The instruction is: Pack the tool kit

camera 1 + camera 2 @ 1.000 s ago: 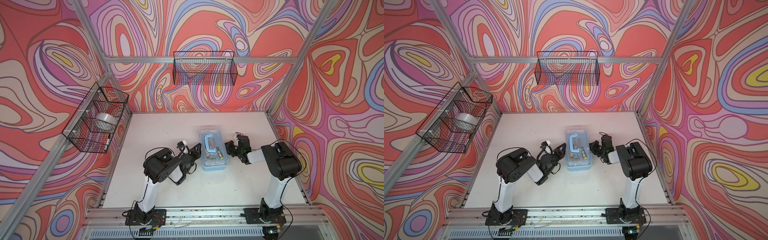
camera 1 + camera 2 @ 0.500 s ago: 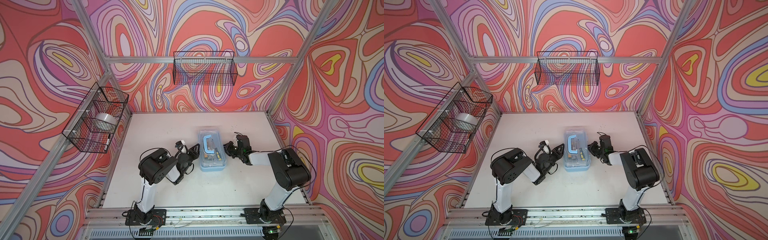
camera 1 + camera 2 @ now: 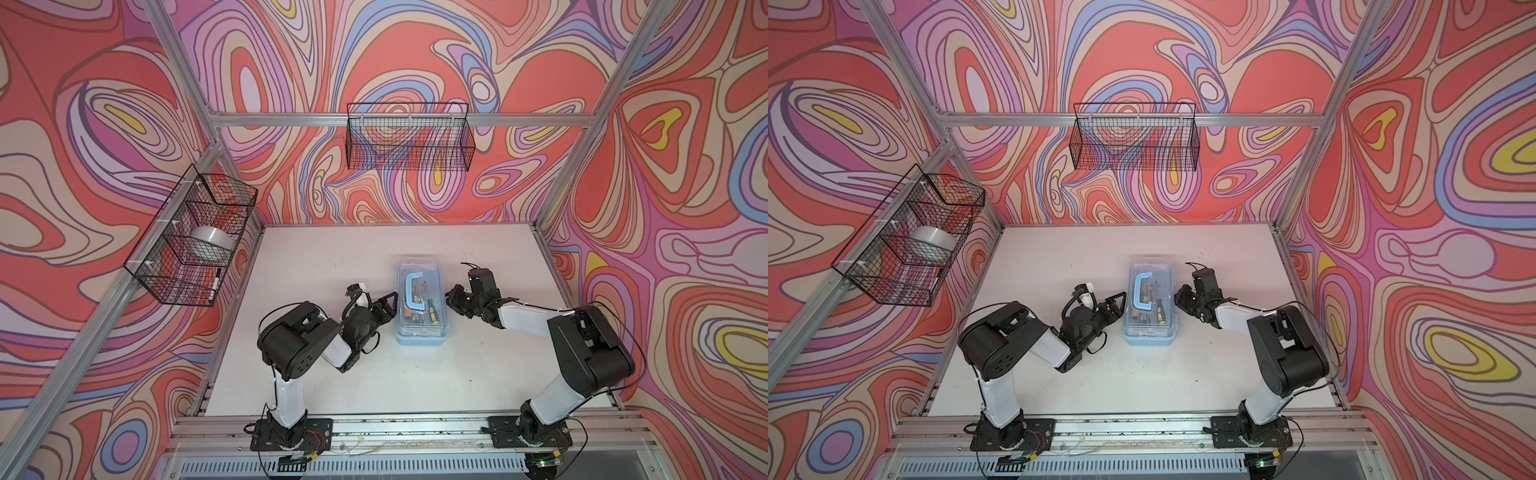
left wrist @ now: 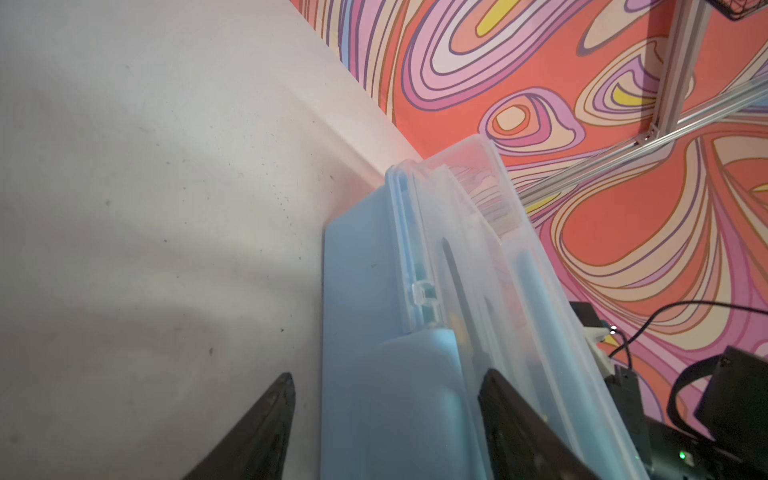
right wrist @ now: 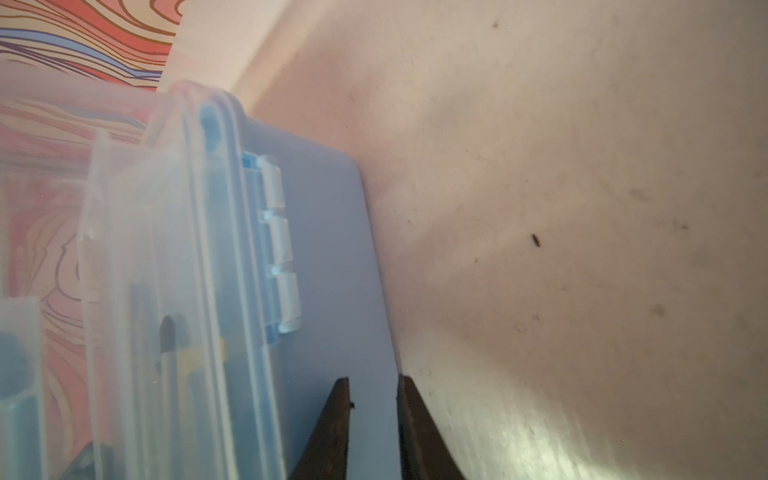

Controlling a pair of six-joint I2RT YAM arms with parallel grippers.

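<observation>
The tool kit [image 3: 422, 328], a light-blue case with its clear lid down and its handle [image 3: 415, 291] on top, is seen lying on the white table [image 3: 332, 257] between the two grippers in both top views. The left gripper [image 4: 386, 376] is held with its jaws wide apart and nothing clamped. The case's light-blue latch [image 4: 411, 395] is framed between them, with one jaw over the lid's edge and the other over bare table; contact cannot be told. The right gripper [image 5: 372, 379] is set low beside the hinge side [image 5: 278, 245], its jaws drawn almost together with only a slit left and nothing held. The case's bottom edge is seen through that slit. Yellow-handled tools [image 3: 432, 309] are glimpsed through the lid. Open table is left beyond both ends of the case and behind each gripper.
</observation>
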